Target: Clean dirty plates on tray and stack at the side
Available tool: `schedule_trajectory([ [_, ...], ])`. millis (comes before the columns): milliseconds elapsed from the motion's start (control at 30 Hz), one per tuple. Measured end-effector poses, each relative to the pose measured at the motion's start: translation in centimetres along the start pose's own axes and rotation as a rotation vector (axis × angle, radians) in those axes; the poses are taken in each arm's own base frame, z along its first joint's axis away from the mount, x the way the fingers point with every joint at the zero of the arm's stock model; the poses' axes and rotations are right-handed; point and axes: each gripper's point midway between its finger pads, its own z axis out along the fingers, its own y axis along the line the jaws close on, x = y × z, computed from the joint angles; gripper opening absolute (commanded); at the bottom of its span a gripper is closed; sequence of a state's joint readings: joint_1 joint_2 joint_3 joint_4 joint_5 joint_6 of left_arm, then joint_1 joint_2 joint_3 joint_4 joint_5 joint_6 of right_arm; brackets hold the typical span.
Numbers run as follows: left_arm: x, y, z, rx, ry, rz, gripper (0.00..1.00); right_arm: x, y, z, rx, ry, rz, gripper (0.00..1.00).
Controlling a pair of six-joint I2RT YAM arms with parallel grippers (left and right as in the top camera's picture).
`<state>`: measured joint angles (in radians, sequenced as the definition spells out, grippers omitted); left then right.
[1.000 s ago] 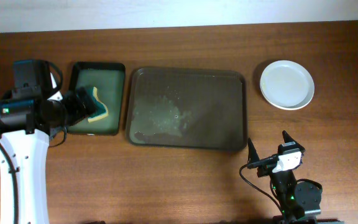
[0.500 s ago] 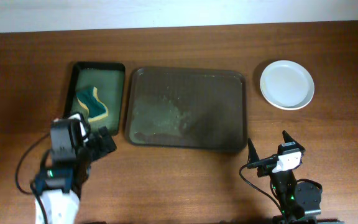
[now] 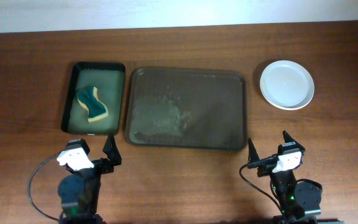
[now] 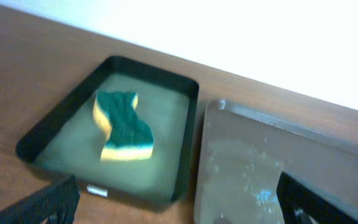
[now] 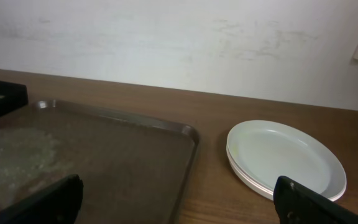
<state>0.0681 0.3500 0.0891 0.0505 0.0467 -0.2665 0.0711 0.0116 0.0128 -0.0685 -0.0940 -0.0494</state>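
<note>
The white plates (image 3: pixel 287 84) sit stacked on the table at the far right, also in the right wrist view (image 5: pixel 286 156). The dark tray (image 3: pixel 187 74) lies in the middle with wet foamy smears and no plates on it; it shows in the left wrist view (image 4: pixel 328 137) and the right wrist view (image 5: pixel 123 118). My left gripper (image 3: pixel 95 151) is open and empty near the front edge, below the basin. My right gripper (image 3: pixel 267 149) is open and empty at the front right, below the tray's corner.
A black basin (image 3: pixel 94 67) of green liquid holds a green-yellow sponge (image 3: pixel 92 104) left of the tray; both show in the left wrist view, basin (image 4: pixel 61 127), sponge (image 4: pixel 122 124). A white wall runs along the table's back.
My left arm has pulled back from the basin to the front edge, leaving the sponge lying in the basin. The right arm has not moved.
</note>
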Motion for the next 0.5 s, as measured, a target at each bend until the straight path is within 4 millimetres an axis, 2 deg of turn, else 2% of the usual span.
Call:
schedule_trajectory([
  [267, -0.9, -0.5, -0.8, 0.04, -0.119, 0.063, 1.0, 0.0, 0.0, 0.0, 0.0, 0.0, 0.001, 0.98],
  [433, 1.7, 0.2, -1.2, 0.016, -0.026, 0.152, 0.99, 0.0, 0.0, 0.0, 0.0, 0.0, 0.0, 0.98],
  [500, 0.9, -0.1, -1.4, 0.024, -0.06, 0.18, 0.99, 0.0, 0.0, 0.0, 0.0, 0.0, 0.0, 0.98],
])
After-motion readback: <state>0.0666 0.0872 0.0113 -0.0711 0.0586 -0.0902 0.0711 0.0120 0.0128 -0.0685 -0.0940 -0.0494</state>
